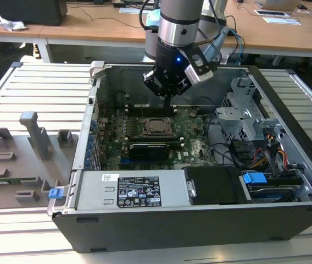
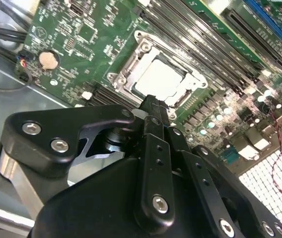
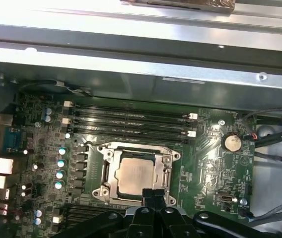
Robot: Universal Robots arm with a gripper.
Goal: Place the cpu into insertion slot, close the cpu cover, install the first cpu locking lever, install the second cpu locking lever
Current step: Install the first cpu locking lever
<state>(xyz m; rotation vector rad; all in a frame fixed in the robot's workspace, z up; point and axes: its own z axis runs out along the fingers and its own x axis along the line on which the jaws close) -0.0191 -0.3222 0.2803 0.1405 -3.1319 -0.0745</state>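
The cpu (image 3: 137, 173) lies flat in the insertion slot (image 3: 101, 192) on the green motherboard, its silver top showing; the pin field is hidden under it. The cpu cover (image 3: 137, 148) is down around the chip as a silver frame. In the second wrist view the cpu (image 2: 158, 79) and the cpu cover (image 2: 131, 64) sit just beyond the fingertips. My gripper (image 3: 153, 196) hangs over the socket's edge with its two black fingers (image 2: 153, 106) pressed together and nothing between them. In the exterior view the gripper (image 1: 168, 104) is just above the cpu (image 1: 155, 125).
Long black memory slots (image 3: 131, 119) run beside the socket, and a coin cell (image 3: 232, 143) sits on the board. A black card (image 1: 150, 148), a power supply (image 1: 134, 190) and a drive cage (image 1: 244, 115) crowd the open case. Grey fixtures (image 1: 18, 159) stand on the exterior view's left.
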